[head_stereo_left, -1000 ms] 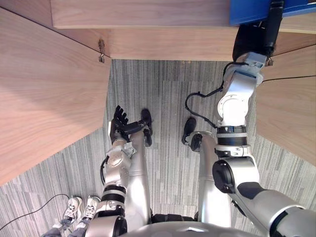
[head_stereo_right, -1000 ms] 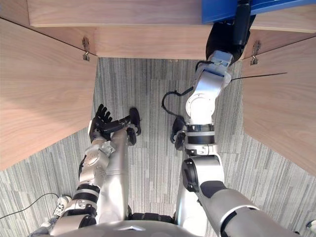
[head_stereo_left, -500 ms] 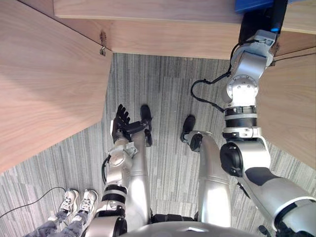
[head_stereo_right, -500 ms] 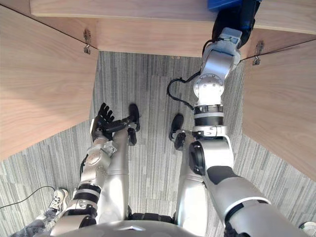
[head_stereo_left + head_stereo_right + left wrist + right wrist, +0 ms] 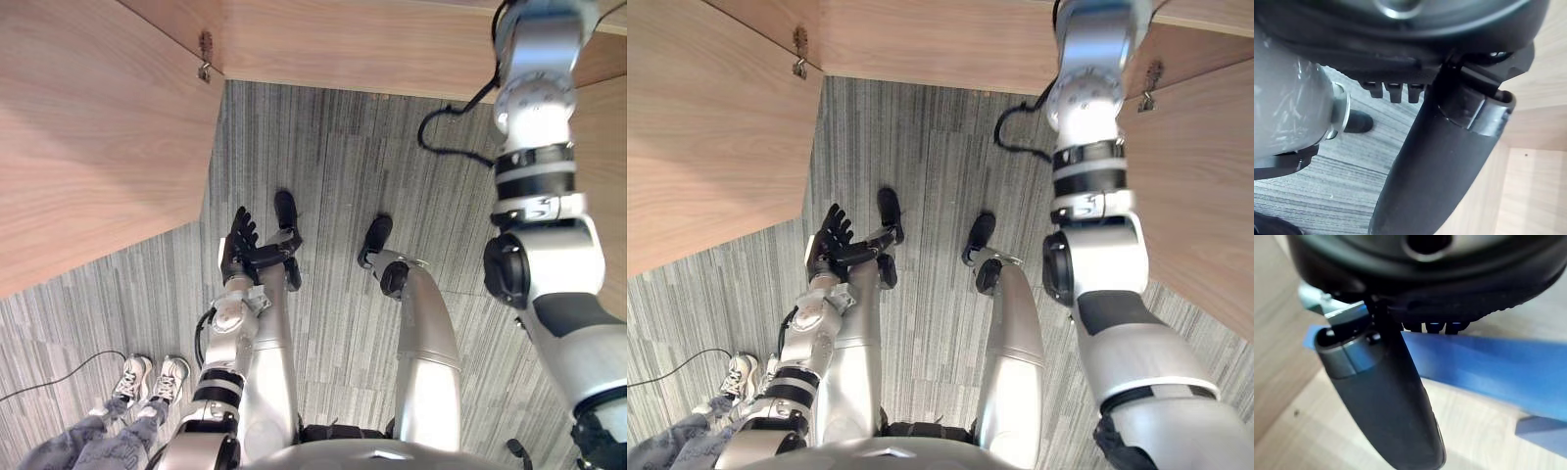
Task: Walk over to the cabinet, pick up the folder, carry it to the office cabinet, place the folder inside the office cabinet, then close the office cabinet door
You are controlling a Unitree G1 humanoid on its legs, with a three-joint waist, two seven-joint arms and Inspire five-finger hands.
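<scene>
Step in hand: placing the folder in the office cabinet. I judge the carry done and the closing not yet begun.
Right hand: raised into the office cabinet, close over the folder. It has let go of the folder.
Task's thing: the folder is blue and lies inside the cabinet, across the pale wooden shelf. Whether it already rests on the shelf, I cannot tell.
Left hand: low at my side above the carpet, fingers straight and spread, holding nothing.
Cabinet doors: the left door and the right door both stand wide open, one on either side of me.
Bystander: a person's shoes are on the carpet near the left door.
Next move, as I judge it: draw the right hand out past the shelf's front edge, then swing each door shut. The free left hand suits the left door.
Writing: no label, brand or lettering is legible on the folder or the cabinet.
</scene>
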